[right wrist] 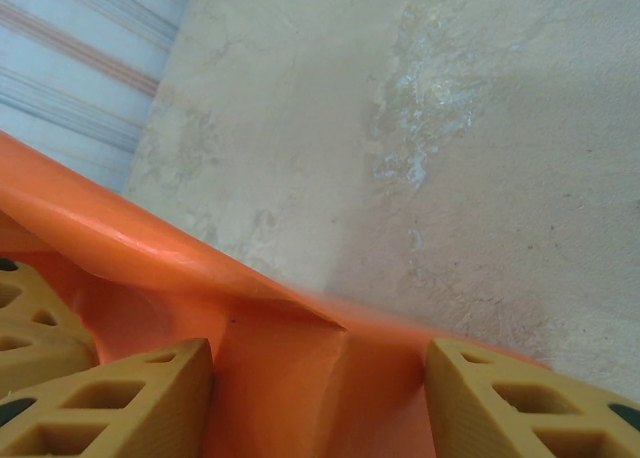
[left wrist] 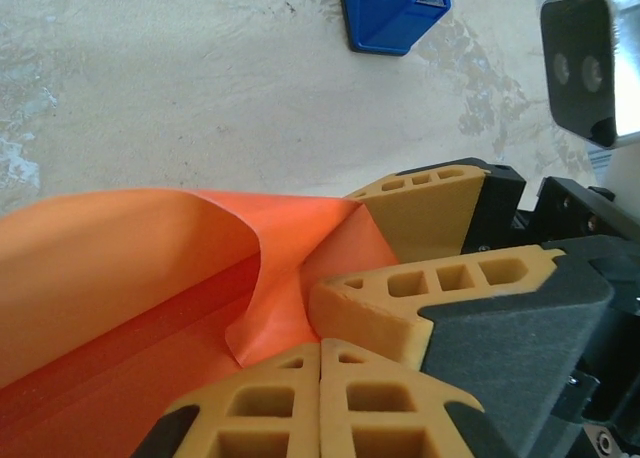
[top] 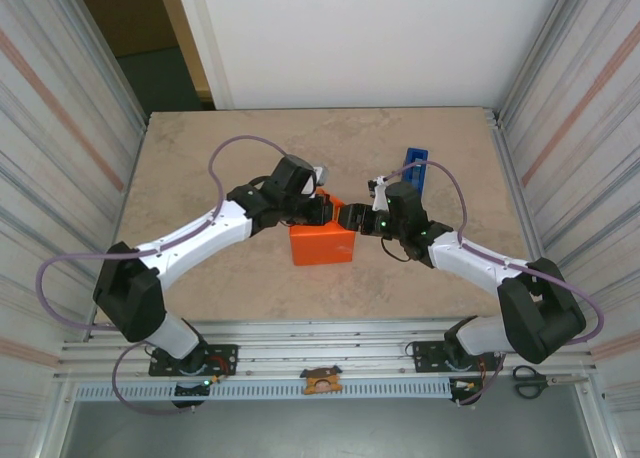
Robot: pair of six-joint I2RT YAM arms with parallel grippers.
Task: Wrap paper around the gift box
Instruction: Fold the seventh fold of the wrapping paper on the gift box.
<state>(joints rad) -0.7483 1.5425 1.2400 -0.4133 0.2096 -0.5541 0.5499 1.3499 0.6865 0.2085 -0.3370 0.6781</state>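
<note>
Centrally on the beige, stone-patterned table (top: 200,158), the paper (top: 322,246) is seen from above as an orange block shape. It is folded around the gift box, which cannot be told apart from its covering. The two arms are bent inward from the near edge, and their tips are brought together over the block's far edge, toward its right end.

The left fingers (top: 330,212) are pressed fully together, tip to tip, just beside a loose curled flap of the paper (left wrist: 250,268). Whether a thin edge of the sheet is pinched between them cannot be told.

The right fingers (top: 352,220) are held about half open. A creased fold of the paper (right wrist: 290,378) is set between them and fills the gap from one finger to the other. Whether it is squeezed or merely straddled cannot be told. In the left wrist view the right fingers are shown just past the left ones, very close to them.

A blue tape dispenser (top: 413,170) is stood on the table beyond the right arm, apart from the paper. A pair of scissors (top: 530,378) is laid on the metal frame at the near right corner.
</note>
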